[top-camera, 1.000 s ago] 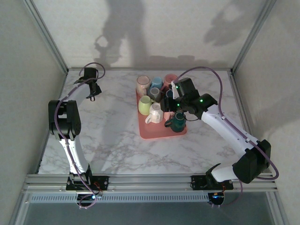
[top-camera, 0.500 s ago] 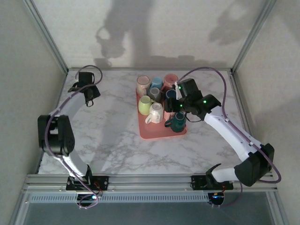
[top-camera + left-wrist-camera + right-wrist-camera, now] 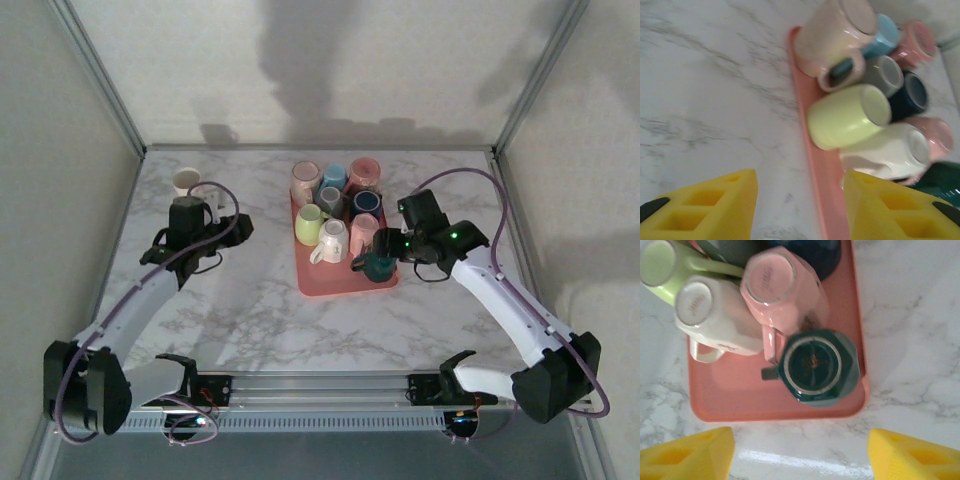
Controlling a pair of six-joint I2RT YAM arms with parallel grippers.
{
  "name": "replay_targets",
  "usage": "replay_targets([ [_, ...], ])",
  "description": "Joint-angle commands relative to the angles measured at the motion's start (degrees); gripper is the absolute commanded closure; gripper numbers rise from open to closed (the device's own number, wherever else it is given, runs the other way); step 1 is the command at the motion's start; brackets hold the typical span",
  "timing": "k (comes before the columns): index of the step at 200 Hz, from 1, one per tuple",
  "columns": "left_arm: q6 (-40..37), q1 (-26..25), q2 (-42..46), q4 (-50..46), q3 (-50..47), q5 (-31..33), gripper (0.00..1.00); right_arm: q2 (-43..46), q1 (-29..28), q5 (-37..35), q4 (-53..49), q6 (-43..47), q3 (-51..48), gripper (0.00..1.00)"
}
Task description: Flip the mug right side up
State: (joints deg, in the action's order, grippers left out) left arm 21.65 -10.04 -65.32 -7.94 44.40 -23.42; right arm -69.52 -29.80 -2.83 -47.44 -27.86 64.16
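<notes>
Above the near right corner of the pink tray (image 3: 730,405), the right gripper (image 3: 800,455) is held spread wide, nothing between its fingers (image 3: 690,450). Just ahead, the dark green mug (image 3: 812,367) is seen bottom up on the tray (handle stub pointing left), hemmed in by a pink mug (image 3: 785,295) just beside it and a white mug (image 3: 715,320) beyond. Left of the tray, over bare worktop (image 3: 700,75), the left gripper (image 3: 800,210) is likewise spread and empty. A cream mug (image 3: 186,180) is set upright far left.
</notes>
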Motion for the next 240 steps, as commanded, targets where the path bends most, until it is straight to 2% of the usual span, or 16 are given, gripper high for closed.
replay_targets([
  [1,2.2,-1.3,3.4,5.4,-3.4,-4.6,0.51,0.3,0.6,1.7,0.1,-3.0,-2.6,0.22],
  [16,2.9,-1.8,4.0,6.7,-5.1,-5.0,0.51,-0.6,0.6,2.3,1.3,-4.2,-3.5,0.17],
  [34,3.2,-2.2,3.6,7.5,-6.3,-5.0,0.51,-2.0,0.6,2.4,2.9,-5.7,-4.1,0.02],
  [41,3.3,-2.4,3.5,7.7,-6.5,-5.1,0.51,-2.6,0.7,2.6,3.3,-6.2,-4.1,0.01],
  [129,3.8,-3.3,3.4,9.4,-7.6,-5.3,0.51,-11.9,1.4,2.7,8.7,-9.7,-3.0,0.03],
  [170,4.2,-3.5,3.4,10.5,-8.3,-5.8,0.51,-15.0,1.5,0.4,8.7,-6.4,-2.2,0.05],
  [240,4.3,-3.8,2.9,10.9,-9.2,-5.5,0.52,-18.3,1.6,0.2,7.4,3.7,-0.4,0.19],
])
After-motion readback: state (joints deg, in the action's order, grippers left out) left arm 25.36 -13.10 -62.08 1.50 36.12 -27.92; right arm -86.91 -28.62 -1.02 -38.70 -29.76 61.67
